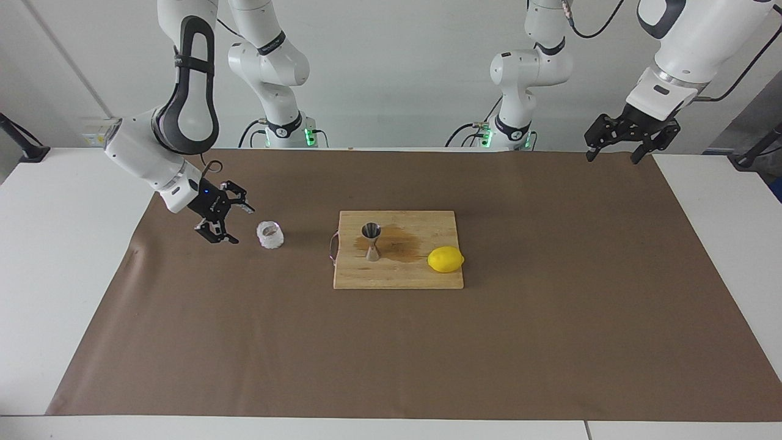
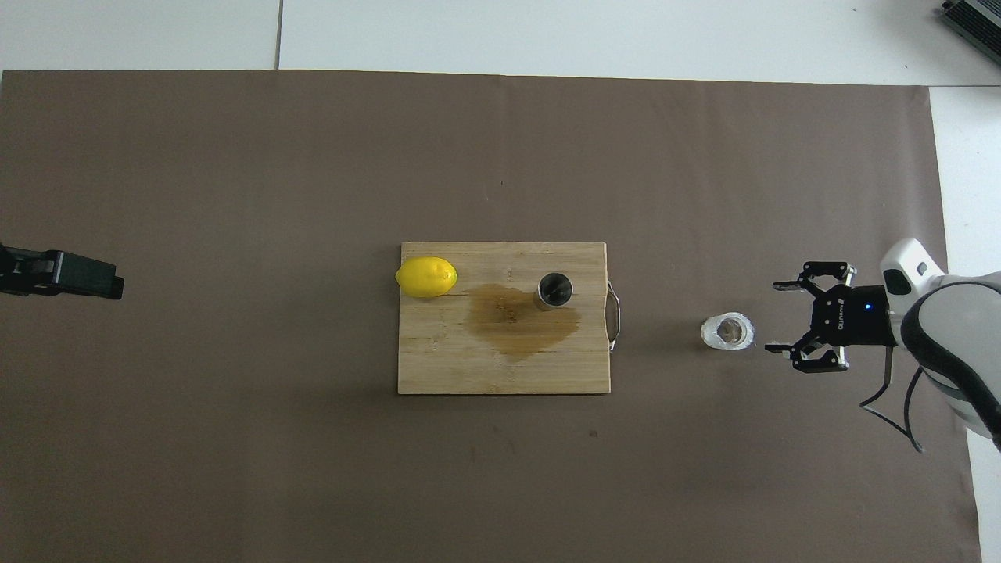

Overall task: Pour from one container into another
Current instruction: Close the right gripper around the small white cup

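Brown paper sheet [image 1: 391, 354] covers most of the white table [image 1: 36, 293], bare along its camera-side stretch. Wooden cutting board [image 1: 397, 275] sits mid-sheet, metal handle on the edge toward the right arm's end.

On the board: steel jigger [image 1: 371, 241] upright, hourglass shape, open cone up, near the handle end. Seen from overhead with the board as a clock face and 12 pointing away from the robots, the jigger [image 2: 554, 290] is at about 2 o'clock, the lemon [image 2: 426, 277] at about 10 o'clock on the board's edge toward the left arm's end. Dark wet stain [image 2: 520, 319] spreads from the board's centre up to the jigger's foot.

Frosted glass cup [image 1: 270, 234] stands upright on the paper, off the board, toward the right arm's end, roughly level with the jigger. From the cup, the jigger is at 9 o'clock overhead.

Right gripper [image 1: 226, 225] hangs low just beside the cup, at the cup's 3 o'clock overhead, fingers spread apart, pointing at the cup, not touching it, nothing held.

Left gripper [image 1: 614, 154] waits raised over the paper's short edge at the left arm's end, fingers apart, empty, well apart from the board.
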Controlling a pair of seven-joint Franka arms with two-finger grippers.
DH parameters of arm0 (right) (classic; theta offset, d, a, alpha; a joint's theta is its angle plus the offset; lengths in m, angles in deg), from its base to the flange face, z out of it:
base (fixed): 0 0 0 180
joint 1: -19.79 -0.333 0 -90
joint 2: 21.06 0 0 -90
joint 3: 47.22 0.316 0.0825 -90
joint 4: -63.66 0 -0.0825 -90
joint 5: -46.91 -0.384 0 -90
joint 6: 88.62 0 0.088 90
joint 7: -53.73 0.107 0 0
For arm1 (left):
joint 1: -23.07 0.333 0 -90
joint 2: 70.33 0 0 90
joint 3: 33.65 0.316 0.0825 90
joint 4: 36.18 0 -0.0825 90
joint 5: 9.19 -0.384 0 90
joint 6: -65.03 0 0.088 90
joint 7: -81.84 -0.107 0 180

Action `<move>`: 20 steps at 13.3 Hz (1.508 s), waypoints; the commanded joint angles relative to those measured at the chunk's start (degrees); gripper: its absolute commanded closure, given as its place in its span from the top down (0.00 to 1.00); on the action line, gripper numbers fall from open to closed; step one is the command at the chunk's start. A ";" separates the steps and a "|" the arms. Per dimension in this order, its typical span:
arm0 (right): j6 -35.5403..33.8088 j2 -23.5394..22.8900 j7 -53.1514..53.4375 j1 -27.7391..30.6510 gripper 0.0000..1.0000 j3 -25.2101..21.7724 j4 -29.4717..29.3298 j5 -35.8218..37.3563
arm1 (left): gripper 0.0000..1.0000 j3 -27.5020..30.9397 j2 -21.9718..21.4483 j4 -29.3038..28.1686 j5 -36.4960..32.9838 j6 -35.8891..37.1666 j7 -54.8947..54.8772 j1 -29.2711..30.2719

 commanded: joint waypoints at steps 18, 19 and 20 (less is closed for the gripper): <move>1.43 -8.79 -18.17 -0.51 1.00 0.88 1.78 -8.56 | 1.00 0.44 -1.46 -1.28 -0.77 0.10 -0.55 -0.28; 1.43 -8.79 -18.08 -0.77 0.88 0.89 1.78 -8.91 | 1.00 0.44 -1.46 -1.28 -0.77 0.10 -0.46 -0.28; 1.43 -8.79 -18.08 -1.21 0.68 0.89 1.78 -9.00 | 1.00 0.35 -1.37 -1.28 -0.77 0.10 -0.46 -0.28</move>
